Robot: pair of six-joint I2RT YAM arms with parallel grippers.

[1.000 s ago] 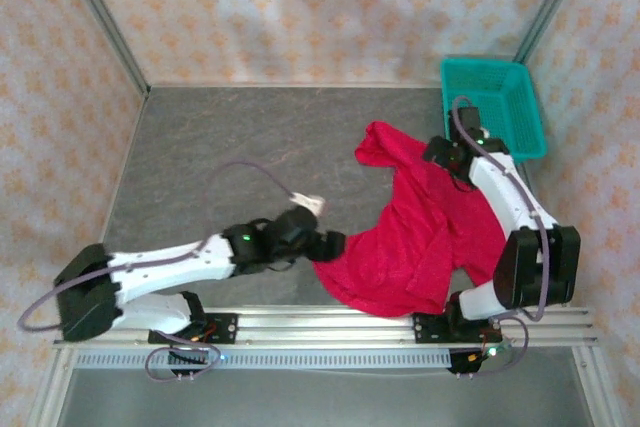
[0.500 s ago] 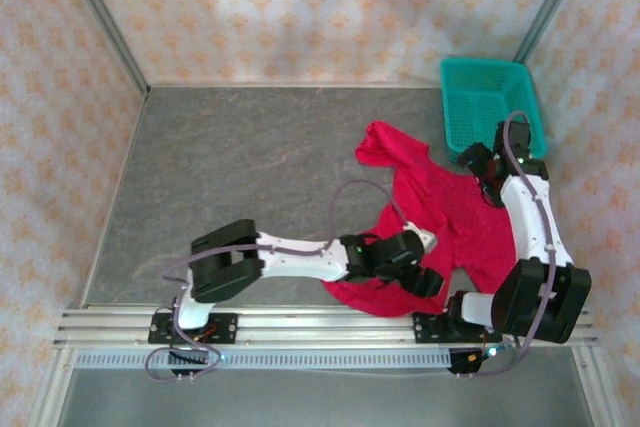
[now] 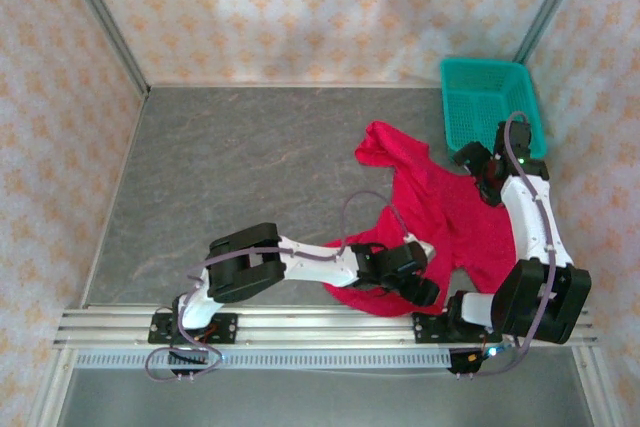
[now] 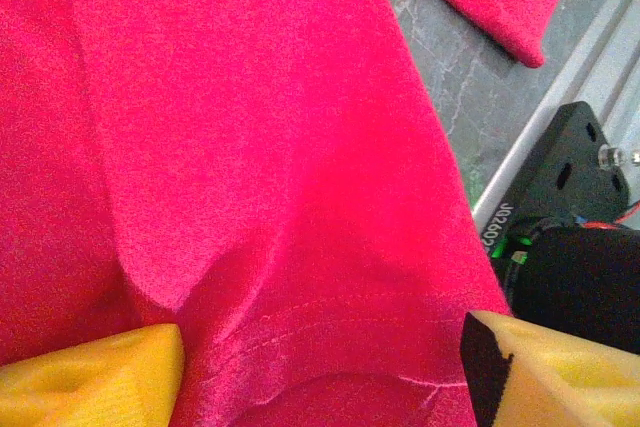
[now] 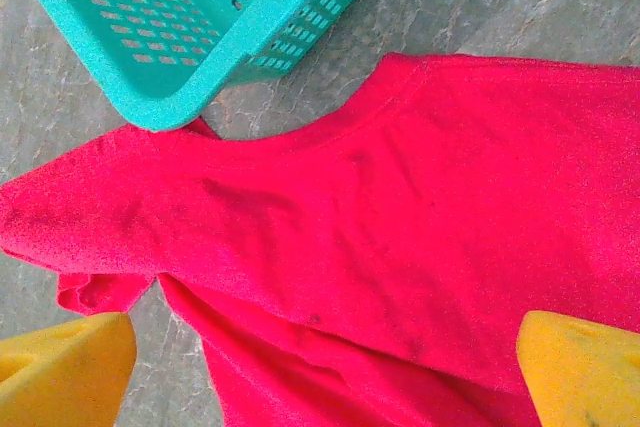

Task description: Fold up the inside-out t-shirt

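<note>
— Crimson knit, thin and limp, I'd judge: the t-shirt (image 3: 440,222) lies crumpled on the right half of the grey stone-look table (image 3: 250,167). It runs from just beside the teal mesh basket (image 5: 200,77) down to the aluminium rail (image 3: 320,322) at the near edge.

— So how will it handle?

— Light, soft, not fragile. It will probably sag and bunch the moment it is lifted, and one layer may drag another along. A stitched edge should hold better than the open middle.

— Where, exactly?

— The double-stitched hem (image 4: 330,332) sits right under the left gripper (image 4: 320,377). Its yellow pads stand well apart with cloth spread between them, clamping nothing. The right gripper (image 5: 320,372) hangs over the part nearest the basket, jaws as wide as they go, also empty. The curved seamed edge below it looks a fair hold.

— Any writing?

— The cloth reads plain. White characters on the black base bracket (image 4: 575,172) seem to start "J02602"; the rest is too small to tell.
</note>
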